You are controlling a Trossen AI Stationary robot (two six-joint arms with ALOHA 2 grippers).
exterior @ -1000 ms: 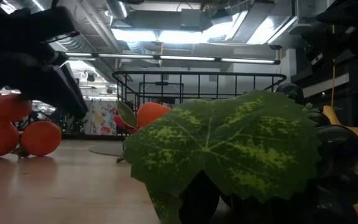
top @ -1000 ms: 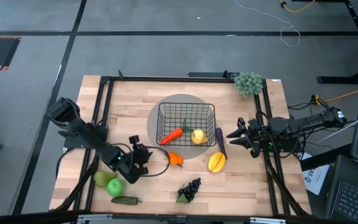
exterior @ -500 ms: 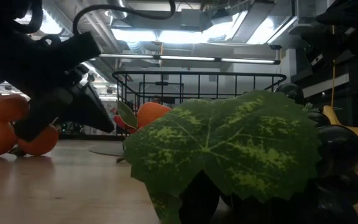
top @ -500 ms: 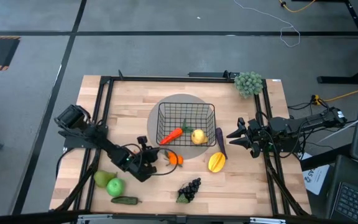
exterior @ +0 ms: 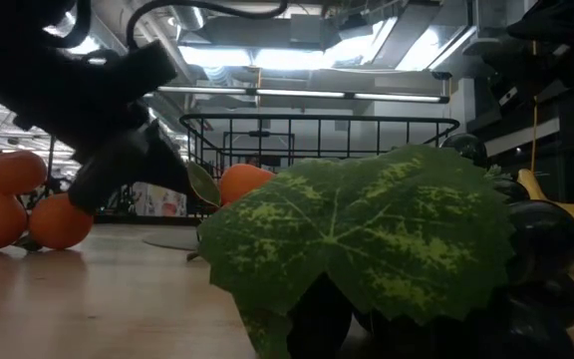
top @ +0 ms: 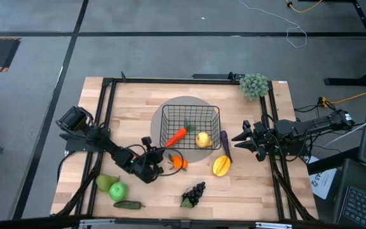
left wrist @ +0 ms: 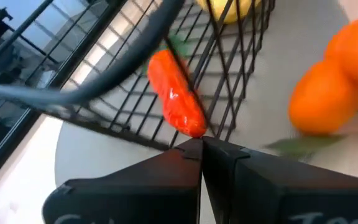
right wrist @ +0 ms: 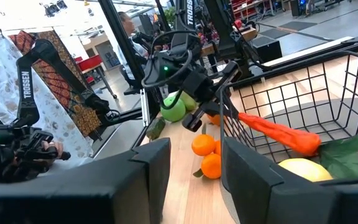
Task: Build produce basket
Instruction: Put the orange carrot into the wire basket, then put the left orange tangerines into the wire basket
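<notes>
The black wire basket [top: 170, 113] stands on a grey disc at mid-table, with an orange carrot [top: 176, 137] and a yellow fruit [top: 202, 139] inside. My left gripper [top: 160, 159] is shut at the basket's near left corner. The wrist view shows its tips [left wrist: 201, 146] close to the carrot's tip [left wrist: 191, 127], with the oranges [top: 178, 163] just beside it. An eggplant [top: 225, 145], a yellow fruit [top: 221, 166], grapes [top: 194, 193], an apple [top: 117, 191], a pear [top: 104, 182] and a cucumber [top: 128, 205] lie on the table. My right gripper [top: 241, 138] waits open at the right edge. My left gripper's shut fingertips stand well above the foot of the basket's near wall [left wrist: 225, 134], slanting down from the table's left. I cannot tell whether they touch the wire. Nothing shows between the fingers.
A pale grey-green bushy cluster [top: 254, 84] sits at the table's far right corner. The grapes' big leaf [exterior: 367, 239] fills the low view's foreground. Black frame rails run along both sides of the table. Bare wood lies between the basket and the far edge.
My left gripper has gone toward the table's right, up to the basket's near left corner beside the oranges. It has kept about the same height and turned a little. Its fingers have shut. The oranges and the carrot have shifted slightly.
</notes>
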